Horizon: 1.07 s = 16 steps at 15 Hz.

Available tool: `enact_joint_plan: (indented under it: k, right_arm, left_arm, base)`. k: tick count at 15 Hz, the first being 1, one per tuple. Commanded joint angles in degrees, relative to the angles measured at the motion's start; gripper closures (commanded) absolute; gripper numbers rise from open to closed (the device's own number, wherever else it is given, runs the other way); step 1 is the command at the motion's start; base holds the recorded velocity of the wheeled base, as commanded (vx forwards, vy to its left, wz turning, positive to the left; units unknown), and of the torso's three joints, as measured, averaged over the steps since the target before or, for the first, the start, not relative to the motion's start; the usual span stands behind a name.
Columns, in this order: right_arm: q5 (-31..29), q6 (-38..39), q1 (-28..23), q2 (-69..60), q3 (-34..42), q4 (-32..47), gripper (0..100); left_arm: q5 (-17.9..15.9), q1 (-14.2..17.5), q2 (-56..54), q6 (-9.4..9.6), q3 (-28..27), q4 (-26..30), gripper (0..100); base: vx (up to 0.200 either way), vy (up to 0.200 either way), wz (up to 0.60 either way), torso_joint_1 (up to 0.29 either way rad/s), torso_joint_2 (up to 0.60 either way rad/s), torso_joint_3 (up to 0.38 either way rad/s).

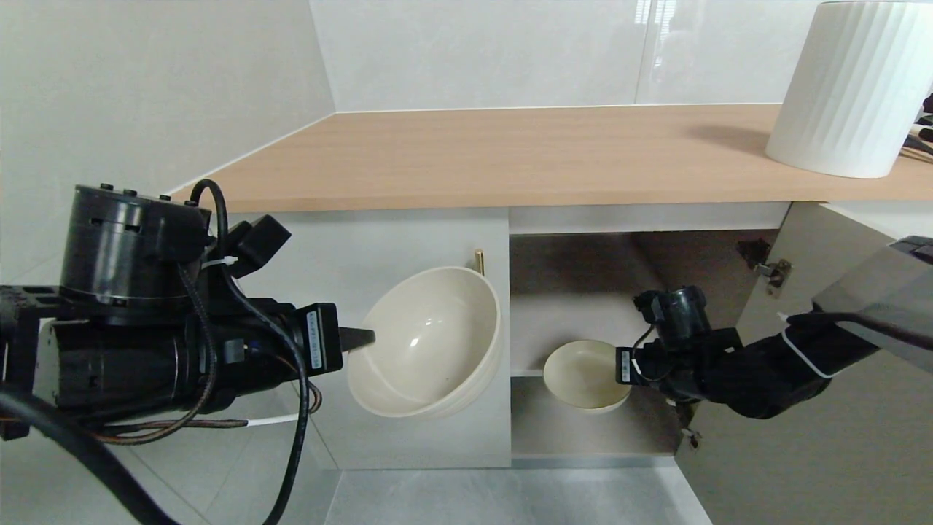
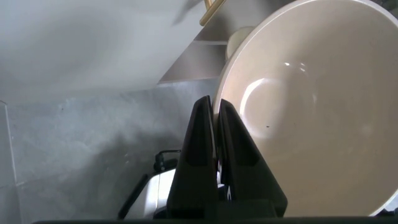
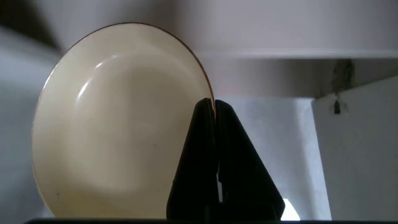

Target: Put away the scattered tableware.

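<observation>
The left gripper [image 1: 361,337] is clamped on the rim of a big bowl [image 1: 426,343], one finger inside and one outside, and holds it tipped on its side in front of the closed left door [image 1: 408,240] of a cabinet under a wooden counter [image 1: 510,153]. The cream bowl's hollow faces the head camera, and its upper rim sits just below the door's gold handle [image 1: 479,261]. The left wrist view shows the dark fingers [image 2: 202,143] pressed together on that rim, with the bowl [image 2: 311,112] curving away beyond them. To the right, the other door [image 1: 802,423] stands open, and the right gripper [image 1: 619,364] is closed on the edge of a small bowl [image 1: 583,373]. That bowl is held tilted at the cabinet's open compartment [image 1: 583,284], level with the shelf's front edge – whether it touches the shelf cannot be told. In the right wrist view the small bowl [image 3: 118,118] is pinched at its thin rim by the gripper [image 3: 214,107]. A white ribbed pot [image 1: 849,87] stands at the counter's right end.
</observation>
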Motion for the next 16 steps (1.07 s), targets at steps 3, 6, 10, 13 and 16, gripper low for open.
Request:
enact_joint_plan:
  k: [3, 6, 10, 13, 16]
  right_arm:
    - [-2.21, 0.21, -3.00, 7.52, -5.74, -0.80, 100]
    - [-5.37, 0.21, -4.23, 10.69, -9.08, -0.80, 100]
    - [-7.48, 1.97, -5.02, 14.03, -14.00, -0.63, 100]
    - [-9.15, 2.41, -5.64, 16.49, -17.87, 0.34, 100]
    - [-9.24, 3.20, -6.25, 17.89, -20.42, 0.34, 100]
  left_arm:
    - [-0.01, 0.00, 0.42, -0.03, 0.00, -0.02, 100]
    - [0.08, 0.00, 0.59, -0.03, 0.00, -0.02, 100]
    - [0.08, 0.00, 0.68, -0.03, 0.00, -0.02, 100]
    - [0.08, 0.00, 0.77, -0.03, 0.09, -0.02, 100]
    - [0.17, 0.00, 1.03, -0.03, 0.09, -0.02, 100]
  base:
    - [0.000, 0.000, 0.00, 0.000, 0.00, 0.000]
    - [0.000, 0.000, 0.00, 0.000, 0.00, 0.000]
    - [0.000, 0.000, 0.00, 0.000, 0.00, 0.000]
    - [0.000, 0.000, 0.00, 0.000, 0.00, 0.000]
    - [0.000, 0.000, 0.00, 0.000, 0.00, 0.000]
